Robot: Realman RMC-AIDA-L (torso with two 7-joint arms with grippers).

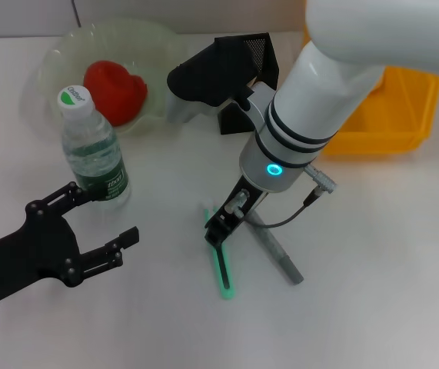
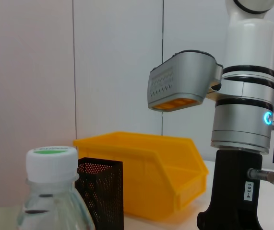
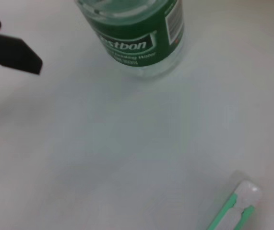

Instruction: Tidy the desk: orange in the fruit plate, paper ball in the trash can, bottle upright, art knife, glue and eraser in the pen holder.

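I note the right arm (image 1: 311, 108): glossy white with black bands, cyan ring light, a grey cable looping at its 3 o'clock side, black mount labelled "103-4". Left gripper (image 1: 88, 231): matte black linkage with visible screws

Part of the art knife (image 1: 221, 265) is covered by the right claw (image 1: 219, 228), whose finger spacing cannot be made out. The pen holder (image 1: 246, 54) is partly hidden behind the right arm. The trash can (image 1: 404, 115) is overlapped by that arm. The bottle (image 2: 53, 191) is cut off by the left wrist view's edge.
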